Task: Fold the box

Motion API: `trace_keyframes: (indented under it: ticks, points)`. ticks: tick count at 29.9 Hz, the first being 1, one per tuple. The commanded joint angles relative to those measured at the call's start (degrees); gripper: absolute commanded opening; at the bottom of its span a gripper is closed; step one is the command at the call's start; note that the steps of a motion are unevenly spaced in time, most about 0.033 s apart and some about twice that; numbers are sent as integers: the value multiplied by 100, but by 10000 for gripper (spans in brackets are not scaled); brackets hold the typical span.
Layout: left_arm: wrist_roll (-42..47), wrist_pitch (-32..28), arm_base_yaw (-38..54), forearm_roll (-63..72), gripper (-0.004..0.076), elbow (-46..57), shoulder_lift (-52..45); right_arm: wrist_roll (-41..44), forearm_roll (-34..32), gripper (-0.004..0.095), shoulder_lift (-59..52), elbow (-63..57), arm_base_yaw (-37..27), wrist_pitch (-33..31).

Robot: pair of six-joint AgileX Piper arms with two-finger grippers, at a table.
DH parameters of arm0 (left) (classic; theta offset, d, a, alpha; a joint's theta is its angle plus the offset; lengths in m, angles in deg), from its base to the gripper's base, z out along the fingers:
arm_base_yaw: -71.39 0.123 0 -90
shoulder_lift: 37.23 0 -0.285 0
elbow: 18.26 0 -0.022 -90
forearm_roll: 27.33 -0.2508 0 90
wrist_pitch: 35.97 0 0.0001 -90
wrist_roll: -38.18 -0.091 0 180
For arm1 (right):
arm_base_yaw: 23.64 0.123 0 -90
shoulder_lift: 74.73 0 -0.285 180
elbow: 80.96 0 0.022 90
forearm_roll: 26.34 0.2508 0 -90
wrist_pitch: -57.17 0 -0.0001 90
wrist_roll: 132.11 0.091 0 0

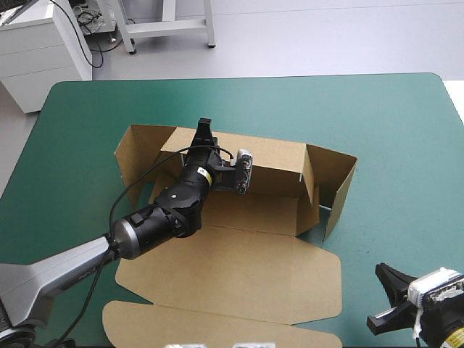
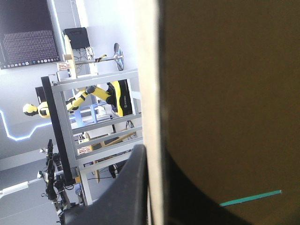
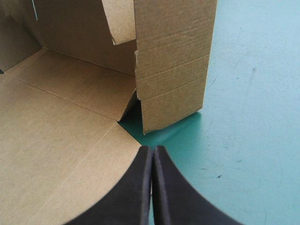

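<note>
Quick look from us: the brown box [image 1: 286, 210] sits mid-tabletop, half built. Its back wall [image 1: 275, 163] and side flap [image 1: 339, 190] stand up on the 12 and 3 o'clock sides, and the lid [image 1: 239, 275] lies flat toward 6 o'clock. We see the left gripper [image 1: 204, 130] reaching across the tray, fingers pinching the back wall's top edge at about 11 o'clock. The right gripper [image 3: 152, 150] waits near 4 o'clock over the teal-green tabletop [image 1: 391, 109], fingers pressed together and pointing at that upright flap.
</note>
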Motion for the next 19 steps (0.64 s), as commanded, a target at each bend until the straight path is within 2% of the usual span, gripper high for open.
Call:
trace_keyframes:
  ticks: [1, 5, 8, 10, 16, 19]
  points:
    - [151, 441, 7, 128, -8, -26, -150, -28, -117, -15, 85, 161, -34, 431]
    - [512, 483, 7, 128, -8, -26, -150, 11, -135, -12, 85, 161, -34, 431]
    - [617, 483, 31, 49, -8, -26, -128, 39, -197, 39, 97, 161, -34, 443]
    - [617, 483, 83, 20, -8, -53, -94, 159, -276, 114, 107, 161, -34, 452]
    - [727, 483, 413, 86, -8, -52, -42, 669, -672, 472, 301, 172, -34, 452]
    - [775, 483, 453, 123, -8, -52, -42, 904, -781, 495, 595, 237, -34, 493]
